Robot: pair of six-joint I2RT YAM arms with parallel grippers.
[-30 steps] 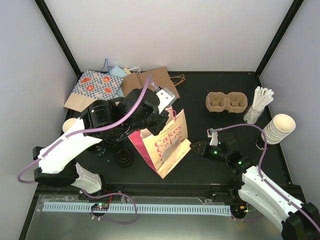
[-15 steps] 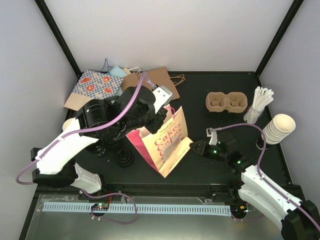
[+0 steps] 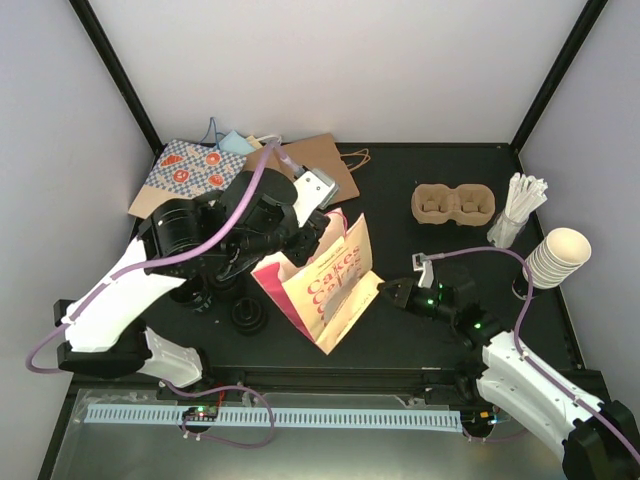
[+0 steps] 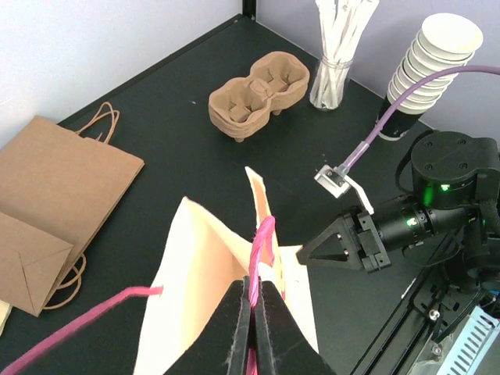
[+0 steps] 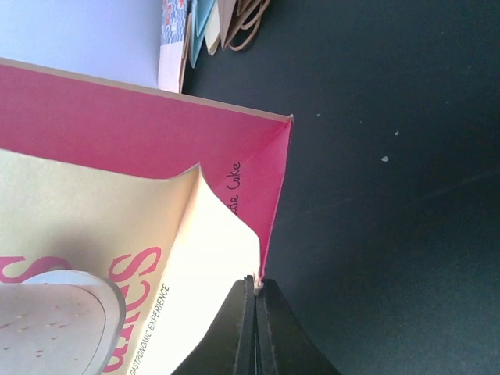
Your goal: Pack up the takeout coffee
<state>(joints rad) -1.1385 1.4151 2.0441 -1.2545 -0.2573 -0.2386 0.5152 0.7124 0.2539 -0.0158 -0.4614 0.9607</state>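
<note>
Where the arms are bolted, a perforated white strip (image 3: 270,415) runs along the near edge. On the black table (image 3: 420,340) the right gripper (image 3: 392,293) is pinched shut on a corner of the cream-and-pink bag (image 3: 335,285); the left gripper (image 4: 252,291) clamps its pink handle (image 4: 264,238). The takeout coffee (image 3: 248,315) (only a black lid shows from above) stands just left of the bag. Farther back lie a pulp carrier (image 3: 453,203), straws (image 3: 520,205), flat paper bags (image 3: 300,165), then white walls (image 3: 340,70).
</note>
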